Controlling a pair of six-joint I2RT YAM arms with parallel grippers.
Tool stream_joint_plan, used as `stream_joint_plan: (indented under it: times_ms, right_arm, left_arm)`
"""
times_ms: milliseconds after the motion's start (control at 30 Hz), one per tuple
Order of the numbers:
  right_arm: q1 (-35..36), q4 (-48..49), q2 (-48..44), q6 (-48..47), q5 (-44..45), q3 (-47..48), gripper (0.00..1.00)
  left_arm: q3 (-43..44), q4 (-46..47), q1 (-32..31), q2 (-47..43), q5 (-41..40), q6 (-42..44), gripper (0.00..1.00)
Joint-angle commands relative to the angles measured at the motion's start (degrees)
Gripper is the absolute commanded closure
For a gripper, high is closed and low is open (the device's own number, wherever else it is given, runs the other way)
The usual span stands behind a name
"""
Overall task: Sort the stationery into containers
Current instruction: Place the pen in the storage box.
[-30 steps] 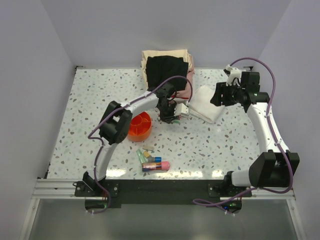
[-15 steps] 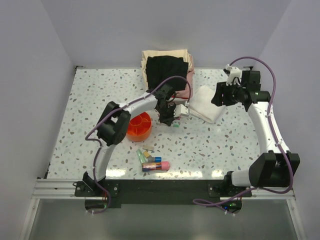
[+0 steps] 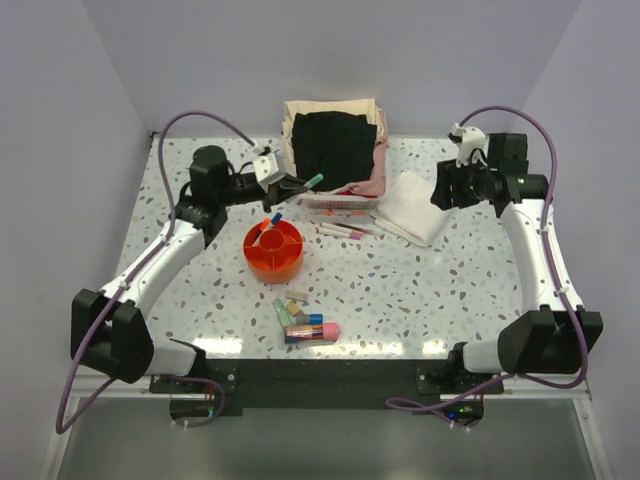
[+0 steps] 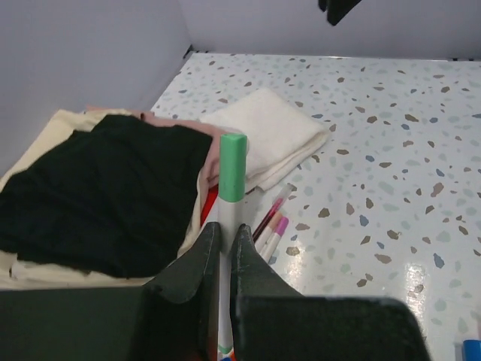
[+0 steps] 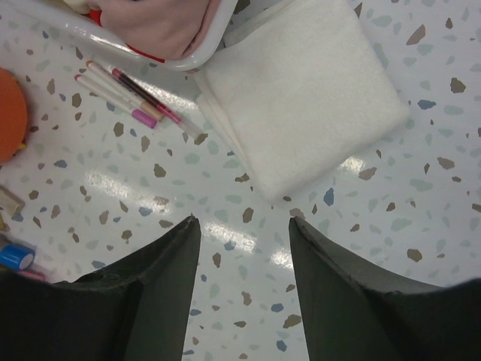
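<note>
Pinches green-capped pen (image 4: 231,169) in left gripper (image 4: 223,229) beside black garment (image 4: 98,188) | holds right gripper (image 5: 244,220) spread wide above folded cloth (image 5: 301,90) (loose pens (image 5: 131,98) just beside)

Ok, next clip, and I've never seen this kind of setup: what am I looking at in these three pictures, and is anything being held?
These are two robot arms bolted at the near edge of a table. The wide picture looks down from above and behind them. The other two come from a camera on each wrist, so you see each gripper's own fingers.

The left gripper is shut on a white pen with a green cap, near the basket of clothes. The right gripper is open and empty, above a folded white cloth.

Also on the table are a round orange tray with a blue-capped pen sticking up from it, a few thin pens, and a small pile of stationery near the front.
</note>
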Motion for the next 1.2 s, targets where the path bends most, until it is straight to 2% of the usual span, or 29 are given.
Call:
stream_joint_plan:
  times_ms: [0,233,533,800,1167]
  right_arm:
    - [-0.2,-2.8,0.4,-2.0,2.6,3.5,0.46]
    - [-0.2,-4.7,1.3,-2.6,4.3,3.5,0.46]
    - [-0.2,-5.8,0.7,-4.3,6.3,1.7,0.46]
    - [-0.3,-7.0,2.0,-5.5,7.4,2.8,0.46]
    - [-0.3,-7.6,3.2,-6.3,7.6,3.3,0.46]
  left_arm:
    - [-11.0,26.2,7.2,-0.5,3.7,-16.1,1.0]
    - [-22.5,38.3,12.7,-1.8,0.8,-21.7,1.0]
    - [-28.3,39.0,18.4,-0.4,2.9,-18.8,1.0]
    - [-31.5,43.0,19.0,4.2,3.6,-19.0,1.0]
    - [-34.1,45.6,21.1,5.0,3.0,-20.2,1.0]
